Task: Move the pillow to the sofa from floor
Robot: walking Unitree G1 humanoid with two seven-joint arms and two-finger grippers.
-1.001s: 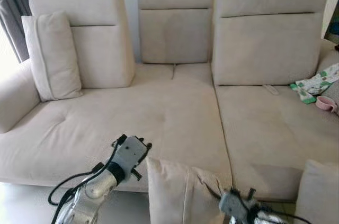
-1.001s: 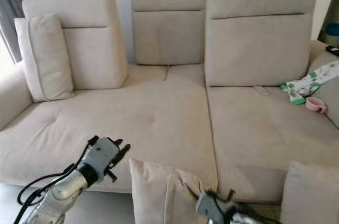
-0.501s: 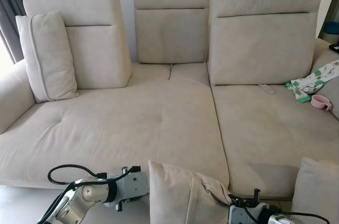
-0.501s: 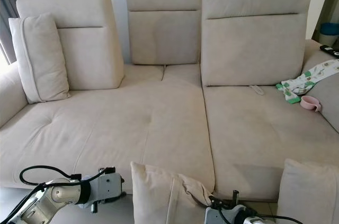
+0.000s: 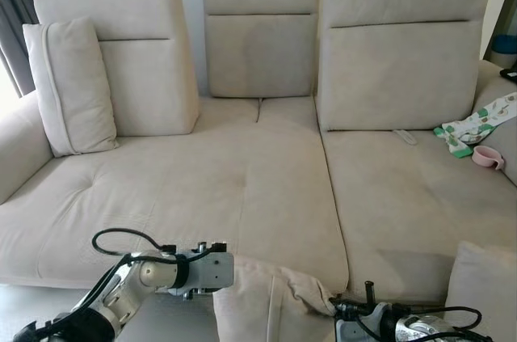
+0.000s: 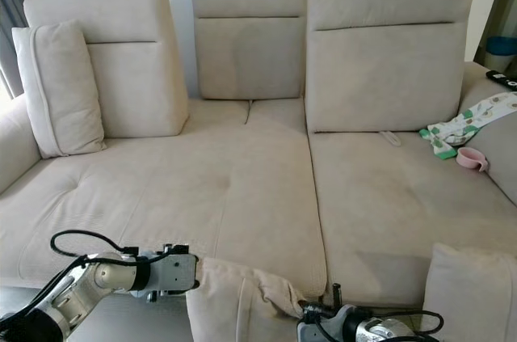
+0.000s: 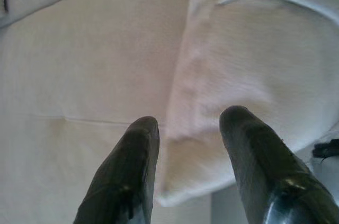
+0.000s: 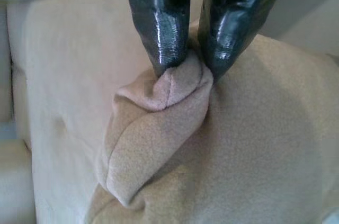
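Now: pillow (image 5: 271,301) upright against sofa (image 5: 242,180) front edge, low between arms. Right end effector (image 8: 188,68) pinching bunched corner. Left end effector (image 7: 185,128) spread, straddling opposite edge, not closed. Long axis vertical; seat just above and beyond.

pillow (image 5: 266,306): beige, soft fabric with a seam line, rumpled
pose: upright, top edge sagging, one upper corner bunched into a fold
place: low in front of the sofa's front edge, near the middle, top edge against the seat front
sofa (image 5: 266,172): beige sectional, wide flat seat, three back cushions
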